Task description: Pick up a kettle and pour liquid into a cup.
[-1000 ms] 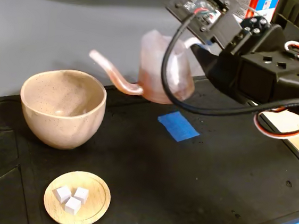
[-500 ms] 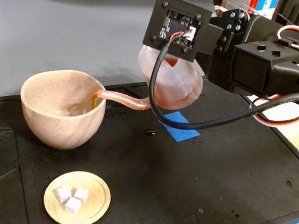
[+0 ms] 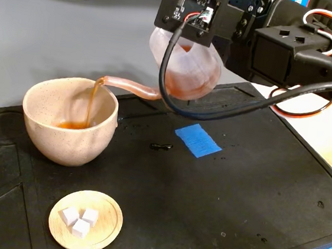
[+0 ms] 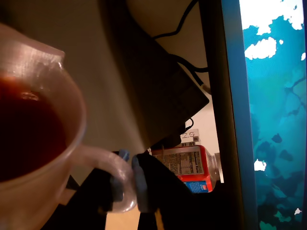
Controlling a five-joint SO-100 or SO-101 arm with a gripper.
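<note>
Fingers (image 4: 125, 184) clamp the kettle (image 3: 187, 67) handle; tilted spout points left over the cup (image 3: 70, 120).

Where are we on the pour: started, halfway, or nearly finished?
Pickup is done: the hand is shut on the kettle handle, lifted and tilted. Pouring is under way: liquid streams from the spout into the cup, which holds only a shallow pool. Plenty remains in the kettle, so the pour looks early.

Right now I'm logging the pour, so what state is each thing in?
kettle: lifted, tilted, spout over the cup, pouring
liquid: streaming into the cup, pooling at its bottom
cup: upright, partly filled
gripper: shut on the kettle handle
wooden dish: flat, holding three white cubes
</note>
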